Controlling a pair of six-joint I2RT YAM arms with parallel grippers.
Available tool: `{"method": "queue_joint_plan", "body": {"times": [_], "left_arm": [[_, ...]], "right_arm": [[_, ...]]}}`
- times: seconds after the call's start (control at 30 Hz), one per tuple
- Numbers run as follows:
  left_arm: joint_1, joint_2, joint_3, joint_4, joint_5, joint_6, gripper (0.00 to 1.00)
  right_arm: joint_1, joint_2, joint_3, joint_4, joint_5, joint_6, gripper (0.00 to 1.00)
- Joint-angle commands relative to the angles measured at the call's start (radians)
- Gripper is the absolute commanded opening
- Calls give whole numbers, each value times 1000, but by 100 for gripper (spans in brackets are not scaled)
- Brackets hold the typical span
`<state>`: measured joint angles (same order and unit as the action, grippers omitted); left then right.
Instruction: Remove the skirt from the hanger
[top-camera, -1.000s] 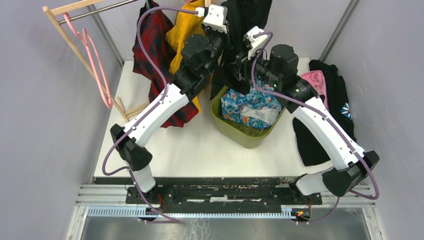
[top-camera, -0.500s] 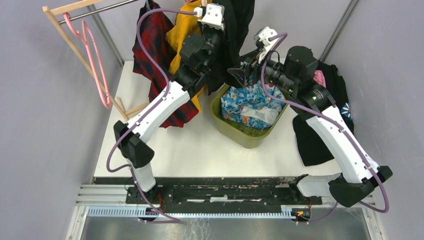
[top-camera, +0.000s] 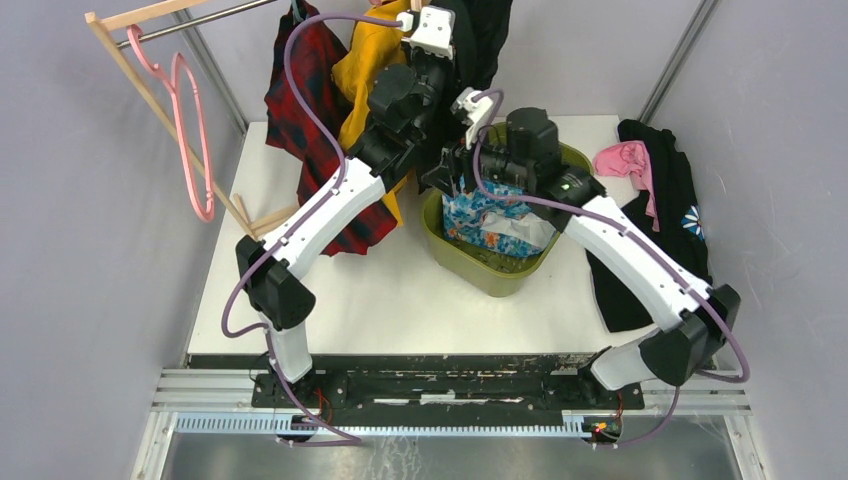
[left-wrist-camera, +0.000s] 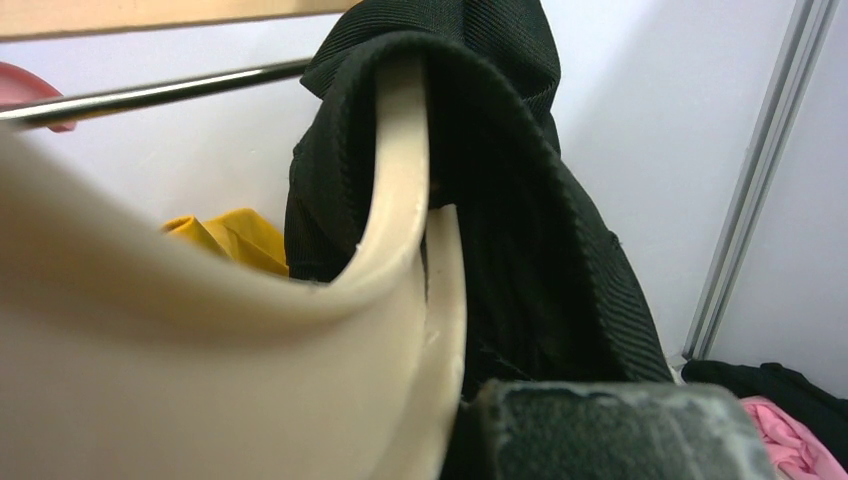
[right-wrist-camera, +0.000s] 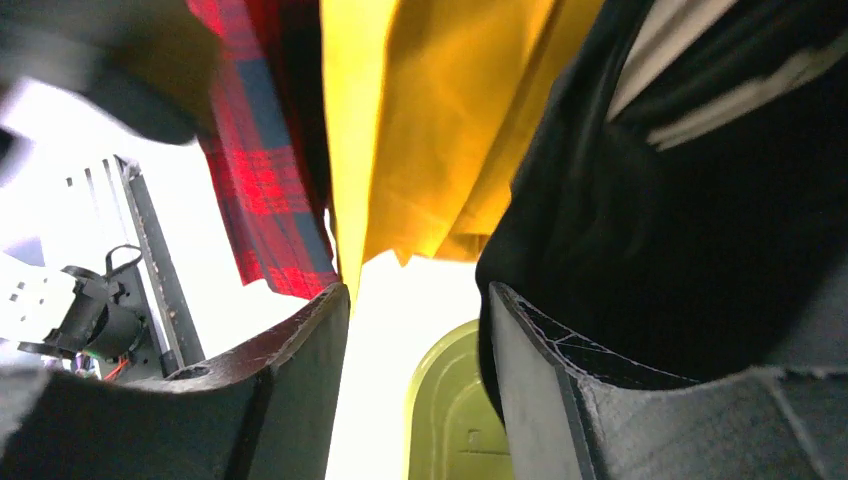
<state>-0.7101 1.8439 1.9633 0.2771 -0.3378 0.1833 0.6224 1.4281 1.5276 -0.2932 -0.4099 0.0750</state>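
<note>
The black skirt (left-wrist-camera: 520, 190) hangs over a cream hanger (left-wrist-camera: 405, 180) on the metal rail; in the top view the skirt (top-camera: 482, 40) is at the back centre. My left gripper (left-wrist-camera: 450, 440) is shut on the hanger's arm, with one dark pad (left-wrist-camera: 610, 430) showing; in the top view it (top-camera: 440, 72) is up against the skirt. My right gripper (right-wrist-camera: 415, 380) is open and empty beneath the skirt's lower edge (right-wrist-camera: 680, 230), whose cloth lies against the right finger (right-wrist-camera: 560, 400). In the top view it (top-camera: 447, 170) sits over the bin's far rim.
A yellow garment (top-camera: 365, 60) and a red plaid one (top-camera: 300, 100) hang left of the skirt. A green bin (top-camera: 480, 270) holds floral cloth (top-camera: 495, 215). A pink hanger (top-camera: 190, 140) hangs on the wooden rack (top-camera: 130, 75). Black and pink clothes (top-camera: 660, 180) lie at the right.
My right arm has swung left and brought its open gripper from the skirt's right side to under its lower edge. The pink hanger has swung. The left gripper has barely moved.
</note>
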Motion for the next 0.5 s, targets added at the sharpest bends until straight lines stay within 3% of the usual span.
{"method": "queue_joint_plan", "body": {"times": [0.0, 0.2, 0.33, 0.47], "left_arm": [[-3, -56, 75, 88, 14, -31, 3], [-2, -81, 66, 73, 9, -64, 3], [-3, -101, 57, 72, 8, -74, 3], [-1, -111, 25, 105, 1, -77, 3]], "right_arm": [[9, 26, -30, 90, 4, 56, 58], [16, 43, -74, 85, 99, 36, 47], [17, 53, -72, 88, 102, 45, 21], [21, 81, -87, 190, 14, 158, 2]]}}
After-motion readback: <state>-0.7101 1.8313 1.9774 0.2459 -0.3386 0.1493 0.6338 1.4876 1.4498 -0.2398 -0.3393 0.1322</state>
